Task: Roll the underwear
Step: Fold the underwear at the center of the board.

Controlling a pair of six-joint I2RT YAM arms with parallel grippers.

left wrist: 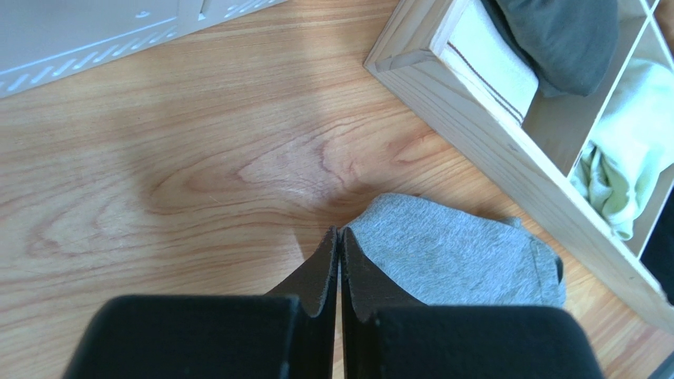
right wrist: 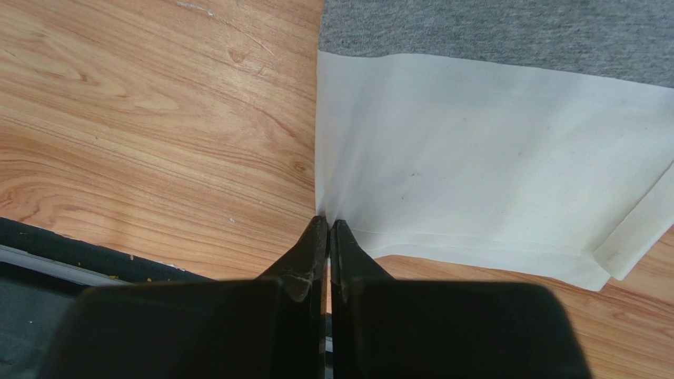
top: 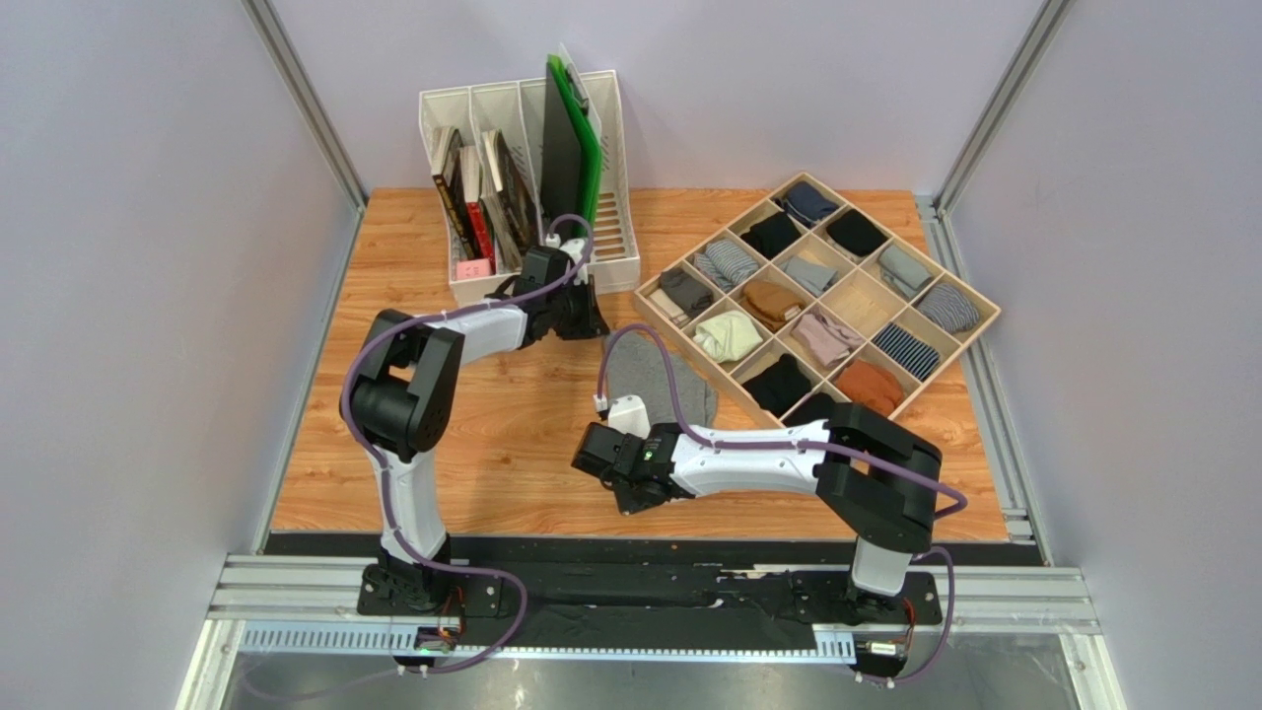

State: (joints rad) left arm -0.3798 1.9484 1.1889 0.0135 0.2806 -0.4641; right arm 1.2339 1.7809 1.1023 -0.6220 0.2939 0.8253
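Right end effector: fingers pressed together, and they look clamped on the near corner of the white waistband. Creases fan out from that pinch, so you have cloth. Ahead of the tips and off to their right, the band lies flat on the bench, with grey knit beyond it. The band's far right end is folded back on itself.

Left end effector: fingers together too, tips low over the wood. The grey edge of the underwear sits right against the right-hand finger. You cannot tell whether any hem is caught between them. Further right of those tips runs the wall of the wooden divider tray, close to the garment's far edge.

This should be light, limp and stretchy. The grey body will likely sag and bunch rather than hold a shape, and a one-corner pinch would drag it askew. The waistband looks like the firmest part, so take hold there, at both corners if you can, and keep it taut so the roll starts even. Mind that tray wall as you work.
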